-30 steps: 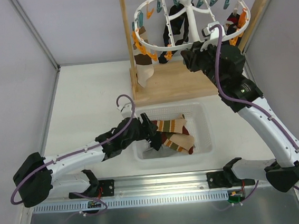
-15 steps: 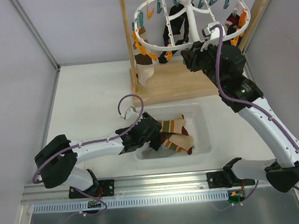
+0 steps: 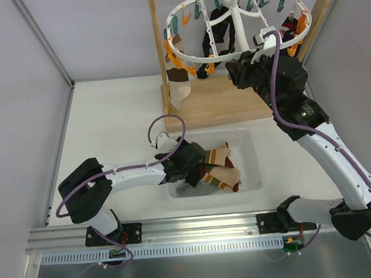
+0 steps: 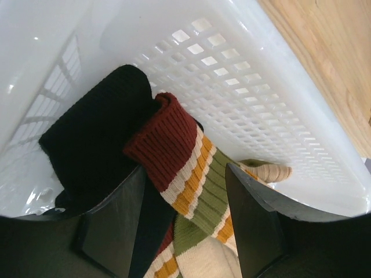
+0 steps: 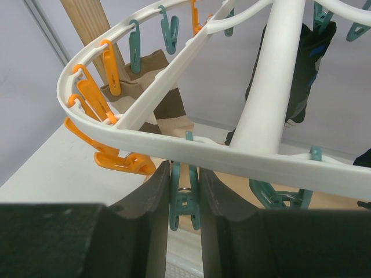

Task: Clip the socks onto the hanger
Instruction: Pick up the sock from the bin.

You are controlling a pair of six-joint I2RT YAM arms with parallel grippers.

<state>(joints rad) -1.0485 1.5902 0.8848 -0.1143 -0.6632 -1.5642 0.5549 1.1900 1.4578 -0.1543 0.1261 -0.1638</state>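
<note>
Teal pin pinched; R claw raised.

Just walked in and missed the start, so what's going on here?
Socks are being clipped to a hanger. The left gripper is down in the white basket, its open fingers straddling a striped sock beside a black sock, not yet closed on it. The right gripper is up at the hanger's rim, shut on a teal clothespin. A few socks already hang from the hanger.
</note>
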